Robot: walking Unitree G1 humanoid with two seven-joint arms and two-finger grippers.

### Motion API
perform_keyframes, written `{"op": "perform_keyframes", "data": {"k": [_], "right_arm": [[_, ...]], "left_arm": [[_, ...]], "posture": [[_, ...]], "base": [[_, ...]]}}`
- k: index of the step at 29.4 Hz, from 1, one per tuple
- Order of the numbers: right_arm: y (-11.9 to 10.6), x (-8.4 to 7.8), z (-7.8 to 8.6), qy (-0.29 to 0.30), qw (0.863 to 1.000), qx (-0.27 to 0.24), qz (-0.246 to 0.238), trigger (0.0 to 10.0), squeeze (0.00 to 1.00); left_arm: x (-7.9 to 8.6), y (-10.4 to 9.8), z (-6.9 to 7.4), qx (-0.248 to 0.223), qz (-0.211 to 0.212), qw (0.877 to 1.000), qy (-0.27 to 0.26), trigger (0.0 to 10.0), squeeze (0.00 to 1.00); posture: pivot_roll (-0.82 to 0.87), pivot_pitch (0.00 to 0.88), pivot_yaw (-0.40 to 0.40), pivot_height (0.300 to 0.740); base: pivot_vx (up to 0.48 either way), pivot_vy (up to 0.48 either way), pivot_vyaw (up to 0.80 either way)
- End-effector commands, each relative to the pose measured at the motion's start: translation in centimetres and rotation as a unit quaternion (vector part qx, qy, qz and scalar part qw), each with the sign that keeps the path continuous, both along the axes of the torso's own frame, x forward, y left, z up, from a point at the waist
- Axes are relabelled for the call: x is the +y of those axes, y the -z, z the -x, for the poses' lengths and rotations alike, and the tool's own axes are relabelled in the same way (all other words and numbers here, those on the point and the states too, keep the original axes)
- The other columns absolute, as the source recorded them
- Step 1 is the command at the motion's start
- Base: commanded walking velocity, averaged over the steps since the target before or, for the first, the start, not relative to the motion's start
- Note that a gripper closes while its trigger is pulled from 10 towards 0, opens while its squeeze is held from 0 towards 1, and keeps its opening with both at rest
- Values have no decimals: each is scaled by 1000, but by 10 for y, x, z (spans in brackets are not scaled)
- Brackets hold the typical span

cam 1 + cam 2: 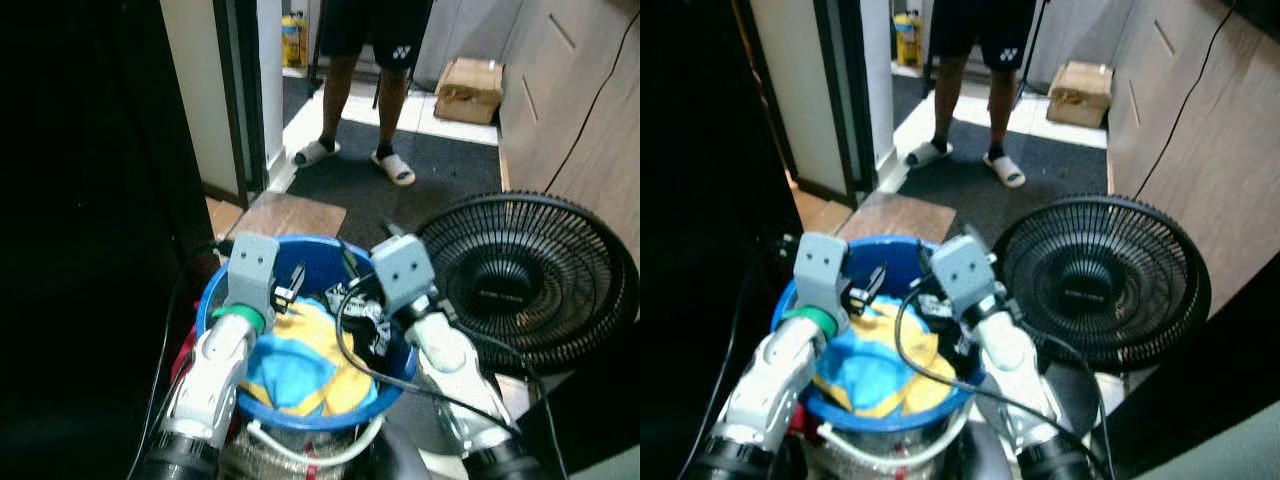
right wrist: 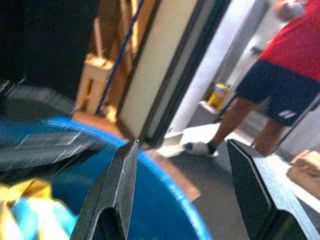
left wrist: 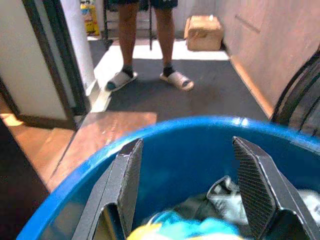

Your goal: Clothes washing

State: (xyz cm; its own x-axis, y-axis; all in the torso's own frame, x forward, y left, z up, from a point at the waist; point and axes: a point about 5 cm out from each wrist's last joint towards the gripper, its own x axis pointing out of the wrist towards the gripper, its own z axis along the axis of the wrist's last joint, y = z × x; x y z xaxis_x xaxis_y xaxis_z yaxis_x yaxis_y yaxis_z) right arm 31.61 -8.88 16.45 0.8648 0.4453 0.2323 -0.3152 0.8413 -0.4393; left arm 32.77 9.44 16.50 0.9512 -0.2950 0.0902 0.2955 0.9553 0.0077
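Landmark: the blue basin [image 1: 222,290], held low before the robot and loaded with laundry. Left of the basin, a dark doorway edge and door frame [image 1: 238,90]. Over the basin's left rim, the left pincer [image 3: 187,185], fingers spread, nothing between them, tips just above the clothes. Inside the basin, a yellow-and-blue garment [image 1: 300,365] toward the near side, with darker and white cloth [image 1: 362,312] toward the far right. Over the basin's right rim, the right pincer [image 2: 185,192], likewise spread and empty, aimed across the rim toward the doorway. Beyond the basin, a person [image 1: 365,80] in dark shorts and sandals stands on the floor; a cardboard box [image 1: 468,88] lies past them. Right of the basin, a black fan [image 1: 525,275] lies close by, against wooden panelling. Step in hand, as judged: laundry is gathered, and both arms are poised at the basin. The next move likely calls for lowering one pincer onto the yellow-and-blue garment and closing on a fold, clear of the cable [image 1: 345,345] looping across the basin's right side.
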Motion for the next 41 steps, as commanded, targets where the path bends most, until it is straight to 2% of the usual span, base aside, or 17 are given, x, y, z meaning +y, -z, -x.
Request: {"op": "perform_keyframes", "data": {"k": [1,2,3,5,7,9,10,11,12,16,22,29,37,38,39,40,41], "right_arm": [[29,-7,-3,19,996,78,50,10000,0],[29,-7,-3,19,996,78,50,10000,0],[46,-12,-5,33,987,144,59,10000,0],[56,-15,-5,41,980,185,60,10000,0],[56,-15,-5,41,980,185,60,10000,0],[63,-11,-4,17,972,233,22,10000,0],[70,0,2,-47,957,285,-30,10000,0],[70,0,2,-47,957,285,-30,10000,0],[77,12,9,-109,942,314,-52,10000,0],[83,28,18,-185,926,326,-38,10000,0],[78,41,23,-230,922,313,-8,10000,0],[103,35,19,-173,917,358,29,10000,0],[137,19,28,-149,888,427,79,10000,0],[140,17,28,-139,888,430,86,6118,0],[140,17,28,-139,888,430,86,6118,0],[142,14,28,-128,889,432,88,2353,0],[142,14,28,-128,889,432,88,2353,0]], "left_arm": [[-2,-3,1,5,13,1000,8,10000,0],[-2,-3,1,5,13,1000,8,10000,0],[-3,-5,0,4,17,1000,10,10000,0],[-3,-6,0,4,18,1000,11,10000,0],[-3,-6,0,4,18,1000,11,10000,0],[-3,-7,0,2,23,1000,11,10000,0],[-4,-8,0,-1,29,1000,11,10000,0],[-4,-8,0,-1,29,1000,11,10000,0],[-5,-12,0,-6,36,999,13,10000,0],[-6,-18,1,-12,46,999,14,10000,0],[-5,-23,3,-13,52,999,13,10000,0],[-3,-24,5,-9,51,999,12,10000,0],[-5,-22,7,-3,47,999,15,10000,0],[-5,-22,7,-2,47,999,16,10000,0],[-5,-22,7,-2,47,999,16,10000,0],[-5,-22,7,-2,47,999,16,10000,0],[-5,-22,7,-2,47,999,16,10000,0]], "posture": [[61,0,-5,515],[61,0,-5,515],[60,0,-7,515],[60,0,-7,515],[60,0,-7,515],[60,0,-7,515],[61,0,-11,515],[61,0,-11,515],[65,3,-12,515],[65,3,-12,515],[83,16,-21,515],[97,26,-20,515],[95,25,-12,515],[92,24,-12,515],[92,24,-12,515],[92,24,-12,515],[92,24,-12,515]], "base": [[0,0,0],[0,0,0],[0,0,0],[0,0,0],[0,0,0],[0,0,0],[0,0,0],[0,0,0],[0,0,0],[0,0,0],[0,0,0],[0,0,0],[0,0,0],[0,0,0],[0,0,0],[0,0,0],[0,0,0]]}}
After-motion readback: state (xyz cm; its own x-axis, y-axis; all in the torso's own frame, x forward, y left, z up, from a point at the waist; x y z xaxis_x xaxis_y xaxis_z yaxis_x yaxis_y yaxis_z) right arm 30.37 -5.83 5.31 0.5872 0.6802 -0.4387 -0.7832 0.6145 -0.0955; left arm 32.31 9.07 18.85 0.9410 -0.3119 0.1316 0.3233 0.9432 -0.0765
